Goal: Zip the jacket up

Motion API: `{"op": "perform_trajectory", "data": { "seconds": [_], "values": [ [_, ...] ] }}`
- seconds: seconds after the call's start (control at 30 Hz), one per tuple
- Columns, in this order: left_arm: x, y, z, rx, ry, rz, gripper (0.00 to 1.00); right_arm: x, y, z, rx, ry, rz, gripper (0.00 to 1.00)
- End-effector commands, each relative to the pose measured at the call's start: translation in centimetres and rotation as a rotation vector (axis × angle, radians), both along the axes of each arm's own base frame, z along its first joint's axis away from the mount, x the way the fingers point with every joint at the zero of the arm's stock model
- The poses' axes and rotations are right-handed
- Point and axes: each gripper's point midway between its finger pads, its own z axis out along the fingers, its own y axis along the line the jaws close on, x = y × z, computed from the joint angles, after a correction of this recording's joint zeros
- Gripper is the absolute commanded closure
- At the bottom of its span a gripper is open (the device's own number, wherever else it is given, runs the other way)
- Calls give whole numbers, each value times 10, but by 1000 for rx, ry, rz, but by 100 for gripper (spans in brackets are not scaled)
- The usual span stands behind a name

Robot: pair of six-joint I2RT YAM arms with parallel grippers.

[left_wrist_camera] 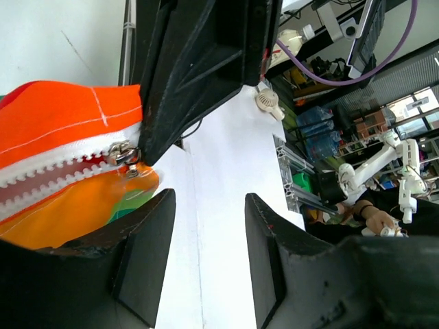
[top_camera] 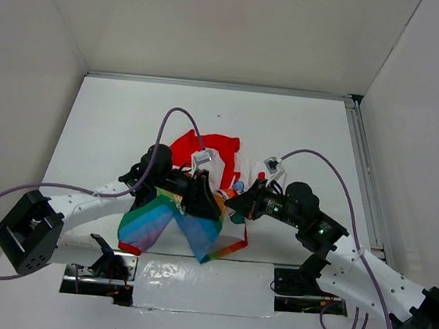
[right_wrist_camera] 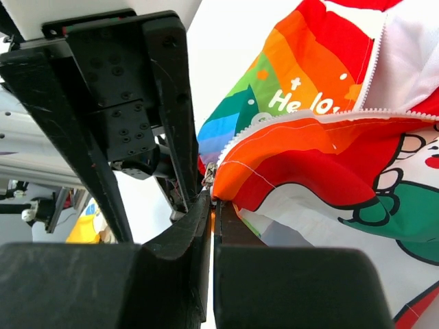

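Left wrist: left pincer (left_wrist_camera: 208,209) apart, table (left_wrist_camera: 219,144) seen through gap, zipper slider (left_wrist_camera: 122,152) beside; right pincer (right_wrist_camera: 212,216) clamped on jacket (right_wrist_camera: 309,157) edge.

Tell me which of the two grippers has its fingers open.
The left gripper: its fingers stand apart over bare table, holding nothing, while the right gripper is pinched shut on the jacket by its zipper.
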Motion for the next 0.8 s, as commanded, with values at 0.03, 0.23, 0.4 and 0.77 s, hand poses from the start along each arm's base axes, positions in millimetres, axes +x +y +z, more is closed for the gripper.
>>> {"op": "perform_trajectory", "data": {
  "seconds": [0.03, 0.23, 0.4, 0.77],
  "values": [
    [-1, 1, 19, -63, -70, -18, 43, 6, 2, 19, 40, -56, -12, 100],
    [9, -4, 8, -15, -20, 31, 46, -2, 2, 35, 89, -83, 23, 100],
    [15, -3, -10, 39, 27, 83, 46, -9, 0, 50, 117, -109, 43, 100],
    [13, 6, 2, -61, 47, -27, 38, -11, 9, 43, 121, -71, 83, 100]
  ]
}}
